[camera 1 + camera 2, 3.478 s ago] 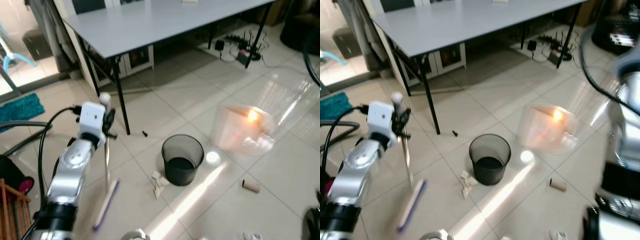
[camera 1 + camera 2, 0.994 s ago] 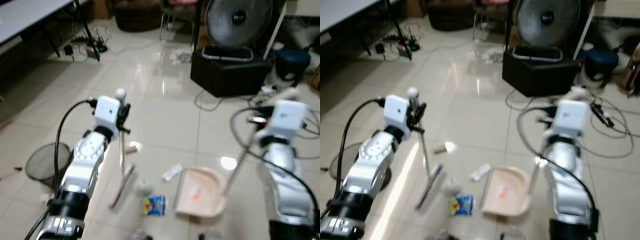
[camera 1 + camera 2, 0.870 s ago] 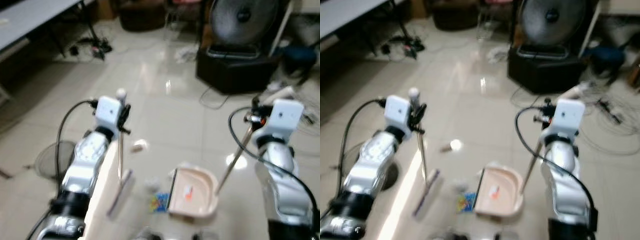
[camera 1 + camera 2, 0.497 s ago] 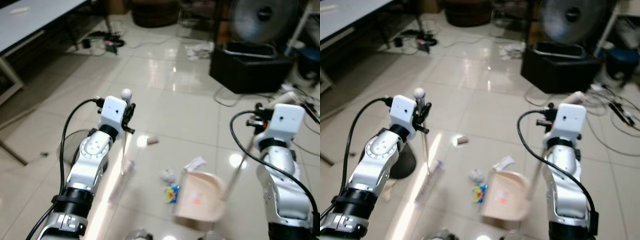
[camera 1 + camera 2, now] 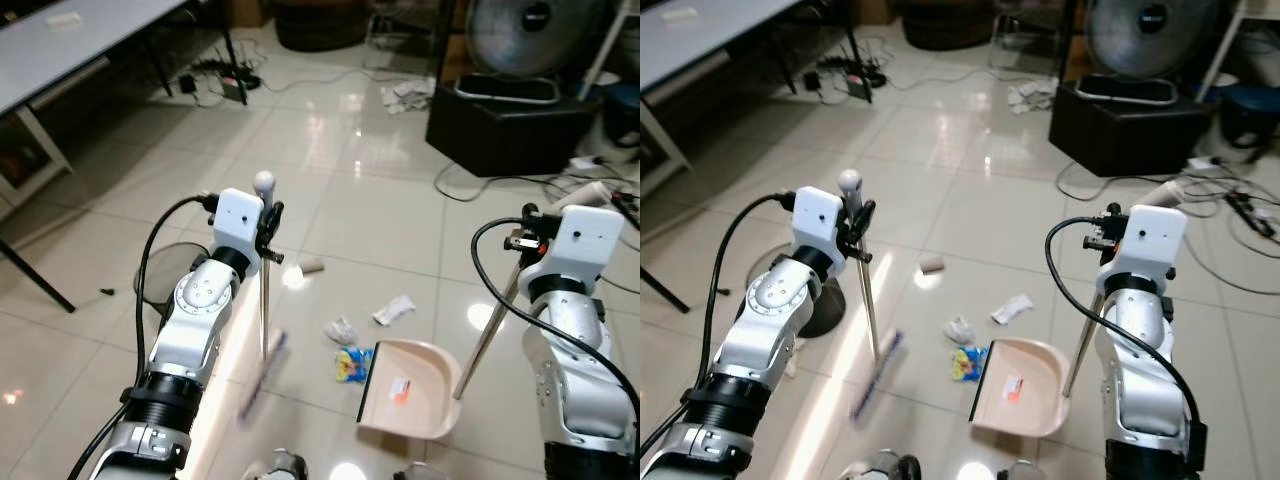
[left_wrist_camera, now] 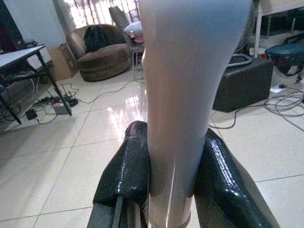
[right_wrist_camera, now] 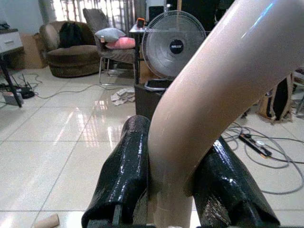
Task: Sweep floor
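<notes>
My left gripper point(image 5: 268, 226) is shut on the silver broom handle point(image 5: 263, 290), and its black fingers point(image 6: 128, 166) clamp the pole. The purple brush head point(image 5: 262, 375) rests on the tiles, left of the litter. That litter is a crumpled paper point(image 5: 340, 331), a white wrapper point(image 5: 395, 309), a yellow-blue packet point(image 5: 351, 363) and a cardboard tube point(image 5: 312, 266). My right gripper point(image 5: 528, 238) is shut on the dustpan handle point(image 7: 190, 118). The beige dustpan point(image 5: 405, 400) lies on the floor just right of the packet, with a small label stuck inside.
A dark mesh bin point(image 5: 165, 285) stands behind my left arm. A black box point(image 5: 505, 125) with a fan on it and loose cables point(image 5: 470, 190) lie at the back right. A grey table point(image 5: 80, 50) and power strip point(image 5: 232, 90) are at the back left.
The camera has swung, leaving the table and bin in view on the left. Both grippers keep their hold. The brush head stands slightly nearer the litter.
</notes>
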`<state>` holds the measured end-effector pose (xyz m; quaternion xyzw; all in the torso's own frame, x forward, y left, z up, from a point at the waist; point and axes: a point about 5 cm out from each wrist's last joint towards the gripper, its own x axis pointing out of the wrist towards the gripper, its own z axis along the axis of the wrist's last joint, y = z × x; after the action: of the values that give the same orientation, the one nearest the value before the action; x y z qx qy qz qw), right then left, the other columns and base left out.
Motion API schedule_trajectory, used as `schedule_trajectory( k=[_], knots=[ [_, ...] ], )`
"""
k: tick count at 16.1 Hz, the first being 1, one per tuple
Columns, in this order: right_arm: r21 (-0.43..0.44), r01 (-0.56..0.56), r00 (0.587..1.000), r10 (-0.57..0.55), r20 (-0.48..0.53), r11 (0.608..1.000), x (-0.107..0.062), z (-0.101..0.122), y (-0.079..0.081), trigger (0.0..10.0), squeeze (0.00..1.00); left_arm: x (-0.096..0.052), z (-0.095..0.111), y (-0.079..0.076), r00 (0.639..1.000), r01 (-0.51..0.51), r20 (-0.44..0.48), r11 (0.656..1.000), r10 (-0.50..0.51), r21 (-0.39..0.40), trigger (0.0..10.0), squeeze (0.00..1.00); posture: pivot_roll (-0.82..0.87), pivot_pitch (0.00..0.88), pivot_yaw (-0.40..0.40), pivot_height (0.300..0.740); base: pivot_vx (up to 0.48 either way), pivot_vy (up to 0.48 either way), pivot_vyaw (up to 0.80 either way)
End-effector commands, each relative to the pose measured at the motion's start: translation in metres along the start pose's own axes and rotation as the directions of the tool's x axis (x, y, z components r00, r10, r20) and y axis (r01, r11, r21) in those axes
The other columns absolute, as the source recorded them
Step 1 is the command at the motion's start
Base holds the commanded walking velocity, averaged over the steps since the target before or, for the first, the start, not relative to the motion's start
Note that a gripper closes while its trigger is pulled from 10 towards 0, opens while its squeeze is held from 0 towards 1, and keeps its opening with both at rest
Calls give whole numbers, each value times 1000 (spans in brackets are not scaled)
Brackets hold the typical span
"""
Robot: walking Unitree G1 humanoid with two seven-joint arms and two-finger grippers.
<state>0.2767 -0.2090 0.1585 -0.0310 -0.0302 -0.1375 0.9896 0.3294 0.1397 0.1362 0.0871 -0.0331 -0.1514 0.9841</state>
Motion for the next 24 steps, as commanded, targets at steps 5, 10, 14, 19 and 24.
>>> schedule_trajectory(
  k=[5, 10, 14, 19, 24],
  knots=[
    [7, -43, 998, 43, 51, 999, 6, 8, 8, 10000, 0, 5, 11, 9, 998, -53, 40, 998, 52, 16, 10000, 0, -26, 73, 96, 740, 298, 0, -88],
    [-2, -43, 998, 43, 54, 999, 9, 8, 7, 10000, 0, 6, 9, 11, 998, -57, 35, 998, 56, 23, 10000, 0, -24, 77, 95, 740, 354, 0, 0],
    [-5, -45, 997, 45, 60, 999, 9, 8, 7, 10000, 0, 6, 9, 11, 998, -55, 35, 998, 55, 21, 10000, 0, -26, 83, 101, 740, 368, 0, 0],
    [12, -35, 998, 34, 50, 999, 9, 6, 5, 10000, 0, 7, 8, 11, 998, -54, 30, 998, 53, 23, 10000, 0, -28, 92, 104, 740, 366, 0, -211],
    [1, -41, 998, 41, 51, 999, 8, 6, 6, 10000, 0, 6, 8, 13, 998, -56, 28, 998, 55, 25, 10000, 0, -26, 95, 103, 740, 366, 0, 0]
  ],
)
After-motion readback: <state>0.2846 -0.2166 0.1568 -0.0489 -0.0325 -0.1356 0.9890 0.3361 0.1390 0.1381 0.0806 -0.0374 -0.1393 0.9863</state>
